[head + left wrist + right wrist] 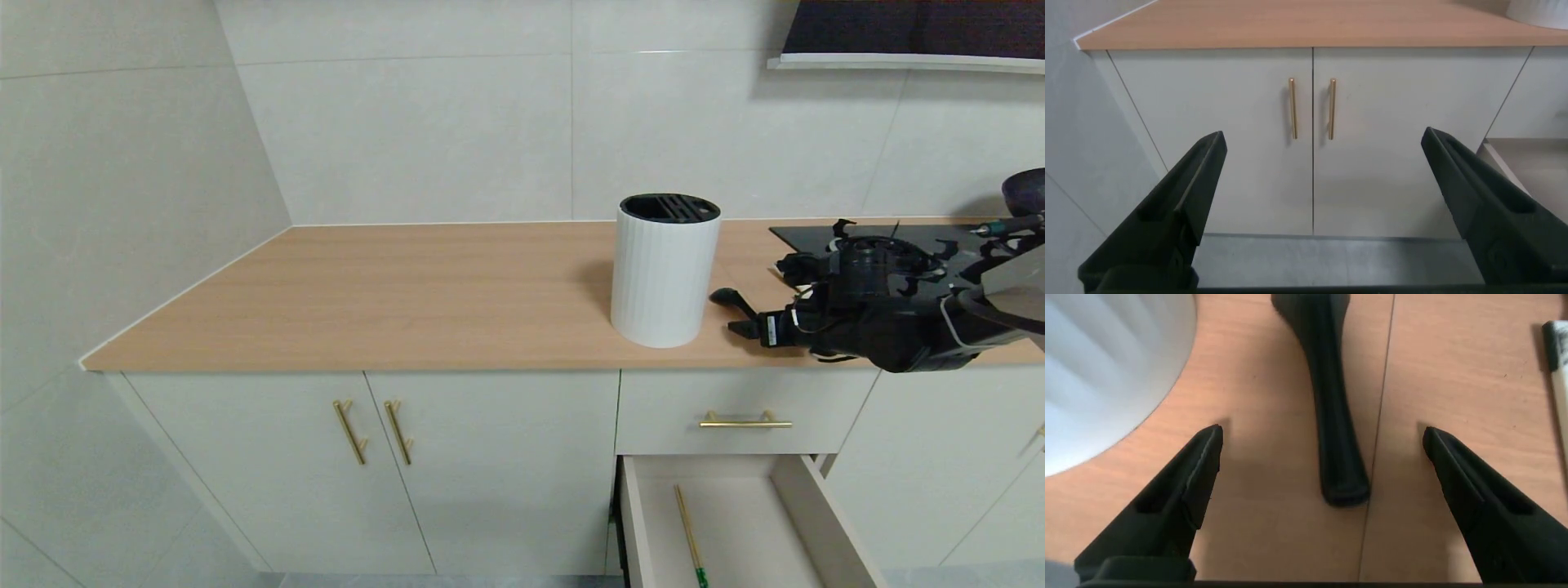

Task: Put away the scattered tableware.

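A black spoon (pixel 732 300) lies on the wooden countertop (pixel 408 294) just right of a white ribbed utensil holder (pixel 665 273). My right gripper (pixel 763 302) is low over the counter and open, one finger on each side of the spoon's handle (pixel 1335 416); I cannot tell whether they touch it. The holder (pixel 1102 367) is close beside this gripper (pixel 1321 449). Below the counter, a gold chopstick with a green tip (pixel 688 535) lies in an open drawer (pixel 788 490). My left gripper (pixel 1323 147) is open and holds nothing, facing the cabinet doors (pixel 1315 139).
A black cooktop (pixel 882 241) with pan supports sits at the counter's right end, with a dark pot (pixel 1024 192) behind it. A pale stick-like item (pixel 1556 351) lies on the counter beside the spoon. The tiled wall runs along the counter's far edge.
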Robot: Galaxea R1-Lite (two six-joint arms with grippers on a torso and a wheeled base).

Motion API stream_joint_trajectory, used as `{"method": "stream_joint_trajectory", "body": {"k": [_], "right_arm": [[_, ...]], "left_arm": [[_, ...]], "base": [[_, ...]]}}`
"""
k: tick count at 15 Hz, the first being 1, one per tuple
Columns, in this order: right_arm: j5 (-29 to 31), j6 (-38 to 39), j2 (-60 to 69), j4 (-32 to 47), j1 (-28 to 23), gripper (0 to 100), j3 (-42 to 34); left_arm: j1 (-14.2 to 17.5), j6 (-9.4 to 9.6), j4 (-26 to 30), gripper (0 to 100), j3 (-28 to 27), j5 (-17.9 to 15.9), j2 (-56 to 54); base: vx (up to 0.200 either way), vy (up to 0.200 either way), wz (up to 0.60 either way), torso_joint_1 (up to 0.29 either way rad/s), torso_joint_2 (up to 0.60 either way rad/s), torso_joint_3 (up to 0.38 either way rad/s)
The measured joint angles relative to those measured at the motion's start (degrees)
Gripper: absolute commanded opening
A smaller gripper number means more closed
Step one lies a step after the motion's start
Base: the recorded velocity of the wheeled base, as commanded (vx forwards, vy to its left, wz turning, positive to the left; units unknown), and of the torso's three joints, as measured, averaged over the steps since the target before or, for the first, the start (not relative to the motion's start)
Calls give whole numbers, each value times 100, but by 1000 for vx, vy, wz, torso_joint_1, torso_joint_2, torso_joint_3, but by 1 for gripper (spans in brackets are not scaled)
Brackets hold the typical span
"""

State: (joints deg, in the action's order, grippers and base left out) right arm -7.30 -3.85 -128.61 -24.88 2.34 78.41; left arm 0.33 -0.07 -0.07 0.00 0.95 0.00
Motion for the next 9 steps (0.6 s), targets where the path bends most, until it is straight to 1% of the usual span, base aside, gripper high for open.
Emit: {"method": "stream_joint_trajectory", "body": {"k": [1, 2, 9], "right_arm": [[5, 0, -30, 0, 0, 100, 11], [11, -2, -61, -13, 0, 0, 22], [9, 6, -149, -13, 18, 0, 41]], "left_arm": [[0, 0, 2, 100, 0, 0, 0], [0, 0, 0, 100, 0, 0, 0], [0, 0, 0, 100, 0, 0, 0]], "base": [[0, 0, 0, 0, 0, 0], [0, 0, 0, 0, 0, 0], [0, 0, 0, 0, 0, 0]]}}
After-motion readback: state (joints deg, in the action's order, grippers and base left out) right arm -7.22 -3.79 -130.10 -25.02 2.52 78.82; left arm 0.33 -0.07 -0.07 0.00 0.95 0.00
